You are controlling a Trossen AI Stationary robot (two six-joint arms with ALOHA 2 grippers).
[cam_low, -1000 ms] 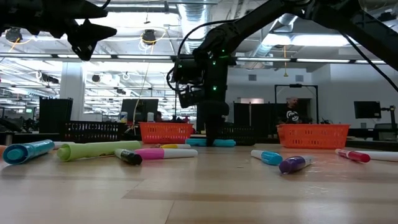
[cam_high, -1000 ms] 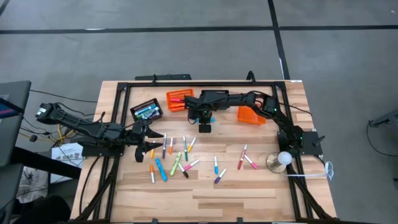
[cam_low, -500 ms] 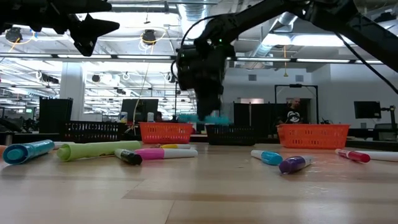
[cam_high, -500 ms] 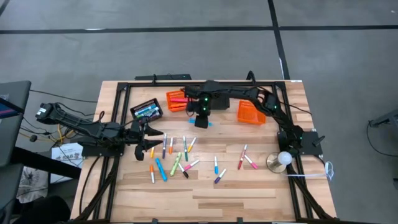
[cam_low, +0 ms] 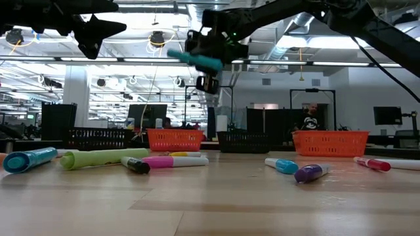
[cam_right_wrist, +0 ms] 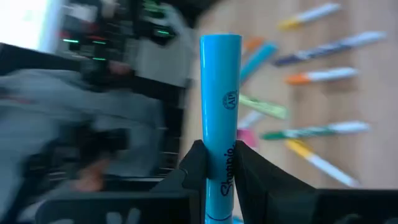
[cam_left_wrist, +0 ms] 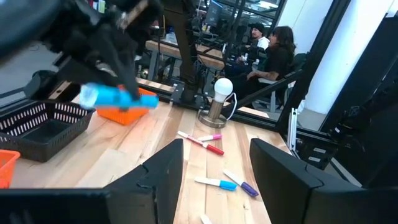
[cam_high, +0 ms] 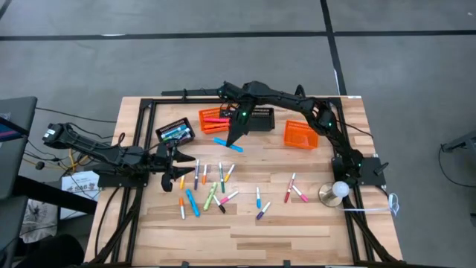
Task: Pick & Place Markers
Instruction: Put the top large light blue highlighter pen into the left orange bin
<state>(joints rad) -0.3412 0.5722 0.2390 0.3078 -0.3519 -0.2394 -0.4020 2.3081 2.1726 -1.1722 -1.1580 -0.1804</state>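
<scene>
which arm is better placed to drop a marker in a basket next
Right. Its gripper already grips a light blue marker beside the orange basket. The left gripper is open and empty over the scattered markers.

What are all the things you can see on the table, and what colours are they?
Held marker: one, light blue, lifted above the table near the baskets.
Loose markers: a scatter, too many to count surely; pink, orange, yellow, green, blue, purple; on the wood in front of the baskets.
Orange baskets: two, one toward the back left, one toward the back right.
Black baskets: two, one at the back left with markers inside, one at the back middle.
Lamp: one, white globe, at the right edge.
Table: one, light wood.
People: two, seated in the room behind.
Right gripper: shut on the light blue marker.
Left gripper: open, above the left markers.
</scene>
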